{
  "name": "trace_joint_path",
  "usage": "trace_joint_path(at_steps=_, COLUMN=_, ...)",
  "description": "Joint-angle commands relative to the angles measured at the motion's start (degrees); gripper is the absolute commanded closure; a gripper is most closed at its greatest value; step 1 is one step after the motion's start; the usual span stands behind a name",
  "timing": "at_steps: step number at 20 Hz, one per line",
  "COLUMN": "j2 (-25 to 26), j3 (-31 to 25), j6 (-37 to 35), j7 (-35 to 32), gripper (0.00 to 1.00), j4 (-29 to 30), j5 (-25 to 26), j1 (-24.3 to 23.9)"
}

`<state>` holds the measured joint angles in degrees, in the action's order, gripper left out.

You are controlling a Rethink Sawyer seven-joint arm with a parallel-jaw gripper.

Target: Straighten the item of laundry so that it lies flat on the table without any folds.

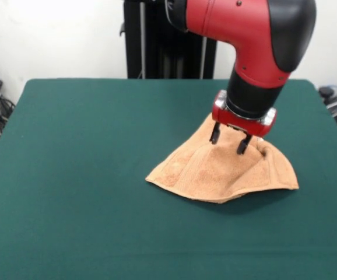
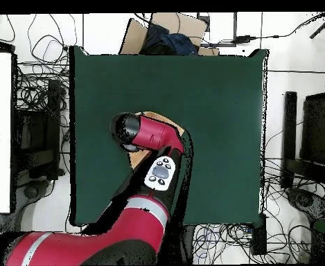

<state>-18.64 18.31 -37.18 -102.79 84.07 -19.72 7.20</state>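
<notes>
The item of laundry (image 1: 215,172) is a peach-orange towel bunched into a folded, fan-like heap right of the middle of the green table (image 1: 87,175). Its near edge curls up off the cloth, and a woven band runs across its left part. My gripper (image 1: 229,141) hangs just over the towel's raised far part, open, with two dark fingers spread apart and their tips at the fabric. In the overhead view the arm covers most of the towel (image 2: 172,128); only slivers of it show beside the wrist, and the gripper itself is hidden.
The table's right edge (image 1: 332,122) lies a short way from the towel. Black pedestal columns (image 1: 157,41) stand behind the far edge. Cables and equipment (image 2: 37,131) crowd the floor around the table, and a cardboard box (image 2: 161,31) sits past one end.
</notes>
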Motion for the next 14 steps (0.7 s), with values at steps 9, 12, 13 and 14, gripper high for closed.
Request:
trace_joint_path(at_steps=9, j2=0.3, j3=-6.4, j6=6.5, j7=-11.1, gripper=0.00, j4=5.4, j5=-1.2, j1=-0.6)
trace_joint_path(at_steps=12, j2=0.1, j3=-6.2, j6=7.1, j7=-11.6, gripper=0.00, j4=5.9, j5=-1.2, j1=-0.3)
trace_joint_path(at_steps=13, j2=0.1, j3=-6.2, j6=7.3, j7=-11.7, gripper=0.00, j4=5.9, j5=-1.2, j1=-0.1)
trace_joint_path(at_steps=14, j2=0.1, j3=-5.7, j6=7.3, j7=-12.1, gripper=0.00, j4=5.7, j5=-1.2, j1=0.2)
